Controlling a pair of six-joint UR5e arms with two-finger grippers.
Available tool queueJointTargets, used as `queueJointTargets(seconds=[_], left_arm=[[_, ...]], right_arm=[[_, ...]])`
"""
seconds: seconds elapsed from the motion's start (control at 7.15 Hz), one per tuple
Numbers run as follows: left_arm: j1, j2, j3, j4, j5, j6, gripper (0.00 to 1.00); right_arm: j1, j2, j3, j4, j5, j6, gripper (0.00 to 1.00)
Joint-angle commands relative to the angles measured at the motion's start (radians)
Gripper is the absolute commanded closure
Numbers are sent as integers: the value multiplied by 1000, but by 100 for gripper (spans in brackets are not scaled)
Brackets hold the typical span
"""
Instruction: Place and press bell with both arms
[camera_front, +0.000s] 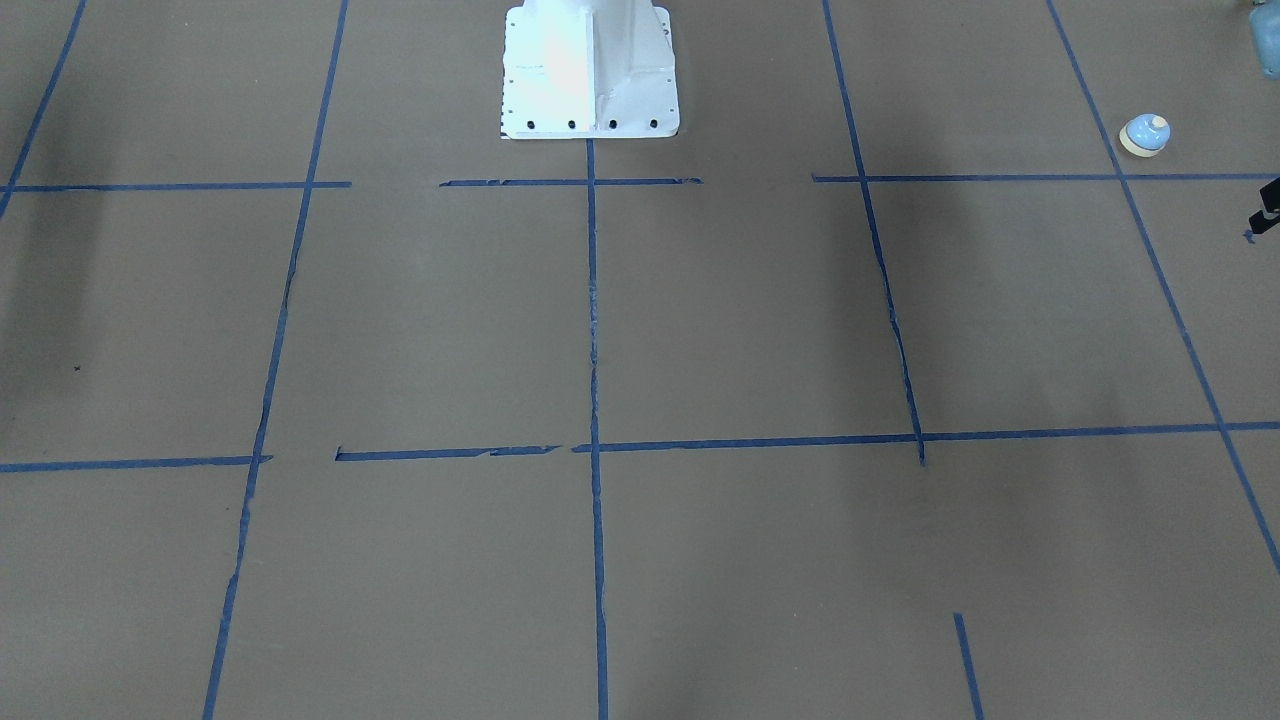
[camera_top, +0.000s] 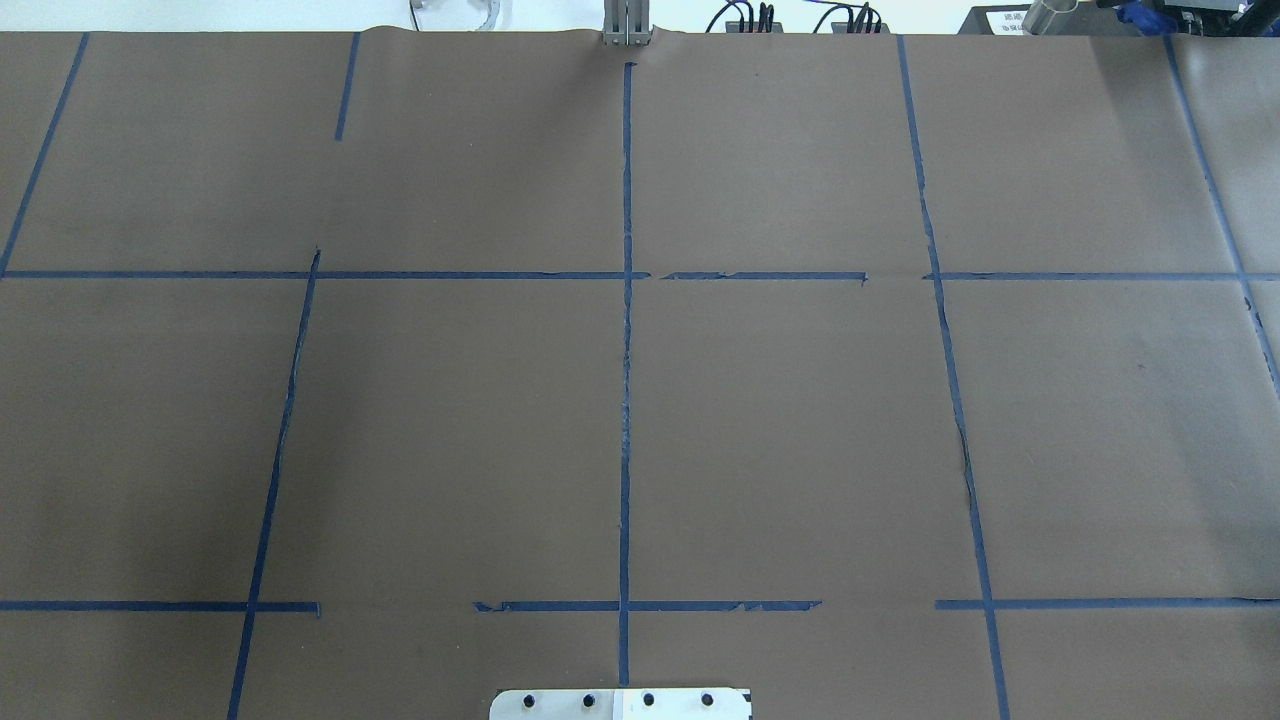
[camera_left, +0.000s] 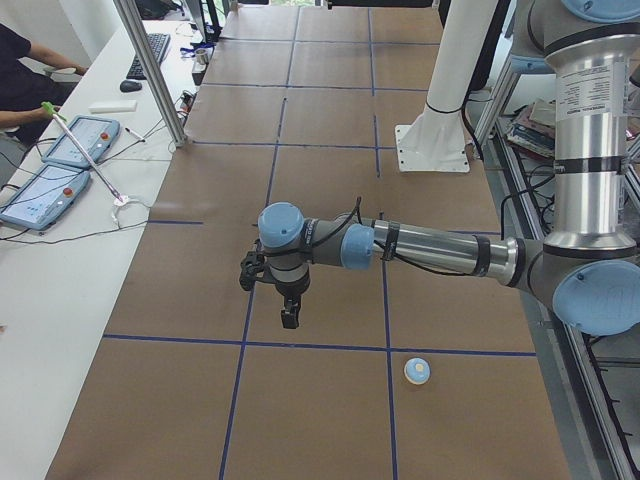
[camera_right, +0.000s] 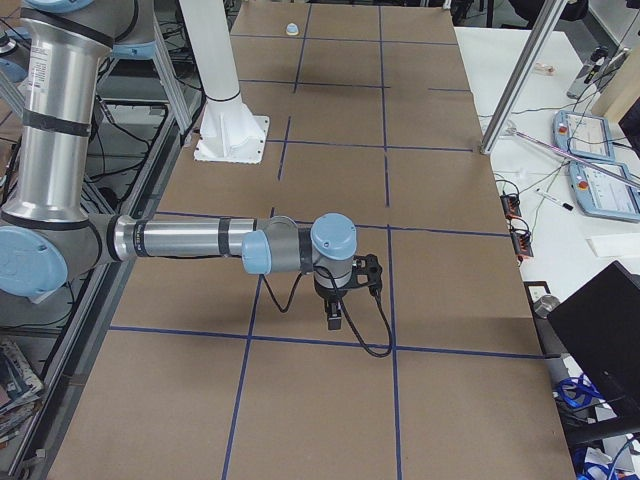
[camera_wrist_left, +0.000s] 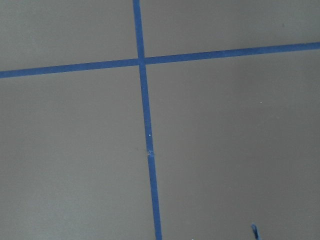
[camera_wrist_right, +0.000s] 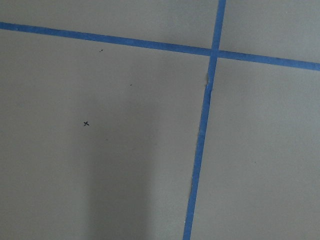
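Note:
The small light-blue bell (camera_front: 1145, 134) with a cream button stands on the brown table at its left end, near the robot's side; it also shows in the exterior left view (camera_left: 418, 371) and far off in the exterior right view (camera_right: 292, 28). My left gripper (camera_left: 289, 315) hangs above the table, apart from the bell and further out from the robot; only a black sliver of it (camera_front: 1268, 208) shows in the front view. My right gripper (camera_right: 333, 318) hangs over the table's other end. I cannot tell whether either is open or shut. Neither wrist view shows fingers or the bell.
The white pedestal (camera_front: 590, 70) is bolted at the robot's side of the table. Blue tape lines (camera_top: 626, 400) divide the brown surface into squares. An operator's table with tablets (camera_left: 60, 165) and a metal post (camera_left: 150, 70) run along the far side.

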Motion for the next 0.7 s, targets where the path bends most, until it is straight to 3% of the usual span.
queueJointTargets(seconds=[0.0,0.28,0.56], left_arm=[[-5,24,15,-2,5,2,0],[-5,41,7,-2,3,1,0],[-5,40,4,-2,3,-2,0]], right_arm=[[27,-5,17,-6,18,-1,0],[7,-3,71,-102,7,-1,0],[-4,-8,77,-113,-37,-1,0]])
